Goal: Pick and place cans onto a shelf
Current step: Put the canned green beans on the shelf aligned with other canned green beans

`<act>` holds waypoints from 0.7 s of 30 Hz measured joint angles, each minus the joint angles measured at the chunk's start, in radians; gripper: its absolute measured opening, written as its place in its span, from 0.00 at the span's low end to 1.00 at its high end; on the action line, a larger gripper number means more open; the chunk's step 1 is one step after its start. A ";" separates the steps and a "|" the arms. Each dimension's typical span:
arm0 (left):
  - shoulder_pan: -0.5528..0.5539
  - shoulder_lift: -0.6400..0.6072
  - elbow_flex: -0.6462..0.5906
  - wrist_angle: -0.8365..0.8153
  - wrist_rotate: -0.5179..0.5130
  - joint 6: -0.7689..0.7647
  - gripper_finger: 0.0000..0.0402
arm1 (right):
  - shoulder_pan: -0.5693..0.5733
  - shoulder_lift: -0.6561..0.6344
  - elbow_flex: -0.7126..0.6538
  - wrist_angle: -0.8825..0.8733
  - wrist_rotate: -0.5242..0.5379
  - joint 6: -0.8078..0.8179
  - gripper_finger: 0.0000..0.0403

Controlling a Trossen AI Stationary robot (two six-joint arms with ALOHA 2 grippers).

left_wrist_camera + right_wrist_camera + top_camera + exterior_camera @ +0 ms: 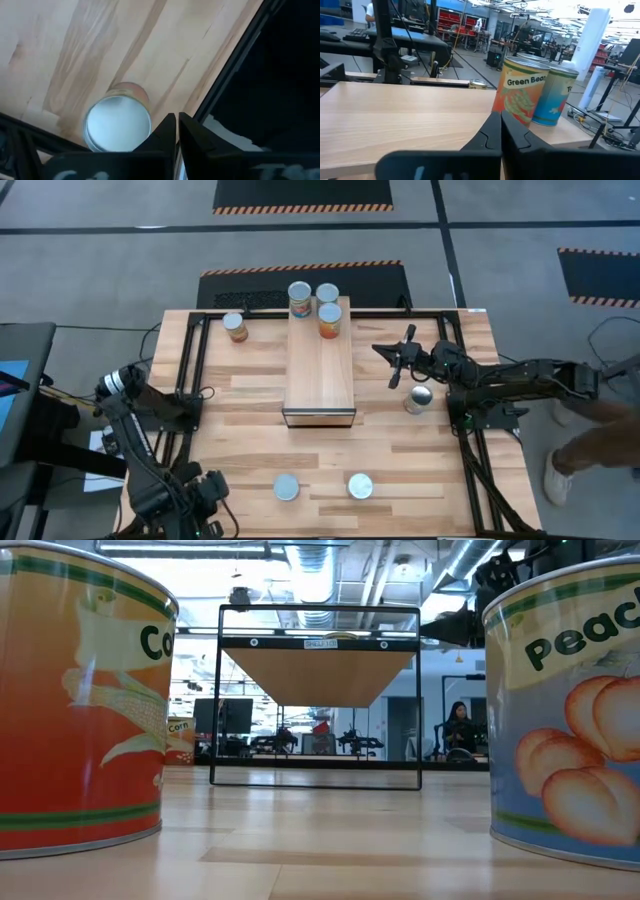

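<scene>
- Right gripper (396,363) hovered just beside the shelf (320,370), above the table (250,450); you found its fingers pressed together and holding nothing.
- Left gripper (177,131) was moving well above the table at the near left corner, fingers likewise closed and empty.
- You had three cans (315,306) standing together at the far end of the shelf top.
- You could count four more on the table: one by the far left rail (235,327), one just beside the right arm (419,397), and two near the front edge (322,486).
- Risk, as a judgement: the right arm's next reach could have knocked the can beside it, because that can stood close under the arm's links.
- Risk: a sweep along the shelf top could have toppled the three placed cans, since they stood bunched together.
</scene>
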 joint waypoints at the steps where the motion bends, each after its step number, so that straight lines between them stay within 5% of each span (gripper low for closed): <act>1: 0.001 0.008 0.000 -0.002 0.015 0.009 0.05 | 0.000 0.000 0.000 -0.004 0.000 0.004 0.02; 6: 0.008 0.067 0.000 -0.002 0.114 0.053 0.16 | 0.002 0.000 0.000 -0.017 0.000 0.038 0.01; 13: 0.005 0.092 0.000 -0.039 0.112 0.017 0.30 | 0.035 0.000 0.000 -0.017 0.000 0.060 0.01; 21: 0.001 0.092 0.000 -0.051 0.082 -0.003 0.33 | 0.069 0.000 0.000 -0.021 0.032 0.059 0.02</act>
